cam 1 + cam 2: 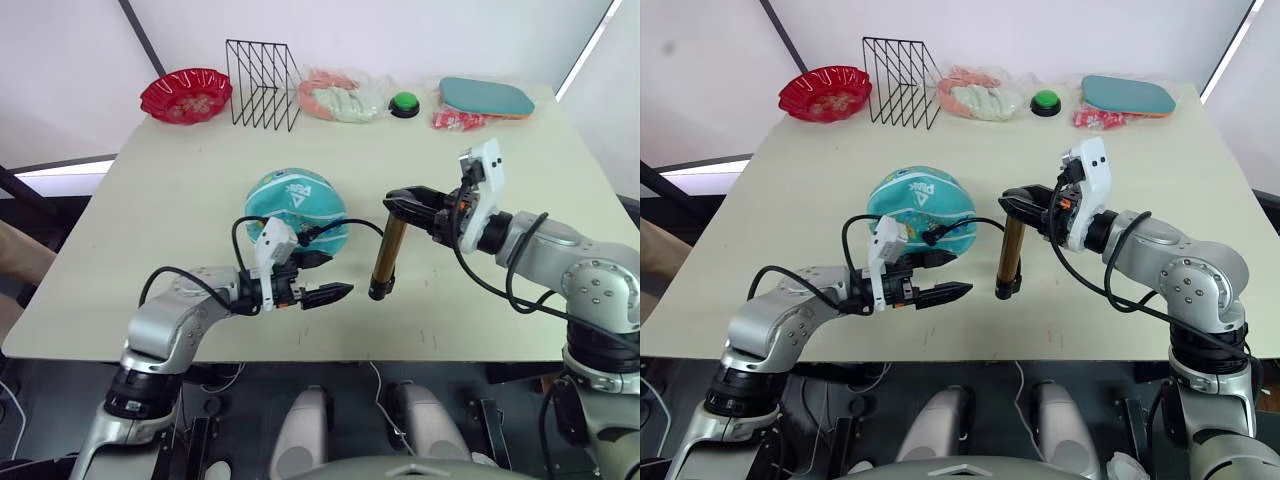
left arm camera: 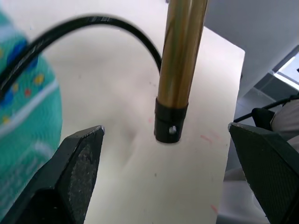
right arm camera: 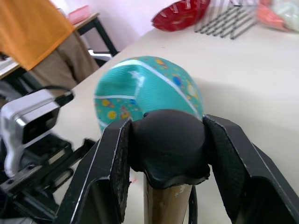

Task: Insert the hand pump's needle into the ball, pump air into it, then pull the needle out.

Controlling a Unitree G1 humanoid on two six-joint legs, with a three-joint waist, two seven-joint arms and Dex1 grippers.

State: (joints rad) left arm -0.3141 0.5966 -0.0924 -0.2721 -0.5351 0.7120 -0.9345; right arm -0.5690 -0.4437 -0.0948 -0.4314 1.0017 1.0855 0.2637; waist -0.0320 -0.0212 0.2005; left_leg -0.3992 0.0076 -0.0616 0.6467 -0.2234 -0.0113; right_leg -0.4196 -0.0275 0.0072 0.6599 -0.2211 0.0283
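The teal ball [image 1: 295, 203] rests on the table's middle. To its right the hand pump [image 1: 388, 255] stands upright, gold barrel down, black end cap [image 2: 170, 127] well above the tabletop. My right gripper [image 1: 404, 204] is shut on the pump's black handle [image 3: 168, 140], one finger on each side. The thin black hose [image 1: 350, 224] arcs from the pump to the ball's near side. The needle is too small to make out there. My left gripper [image 1: 338, 292] sits low in front of the ball, open, its fingers [image 2: 79, 154] spread wide and aimed at the end cap without touching it.
Along the far edge stand a red bowl [image 1: 186, 95], a black wire rack [image 1: 262, 85], a bag of pink and white items [image 1: 340, 98], a green button [image 1: 404, 103] and a teal paddle [image 1: 487, 97]. A person in orange [image 3: 32, 28] stands left of the table.
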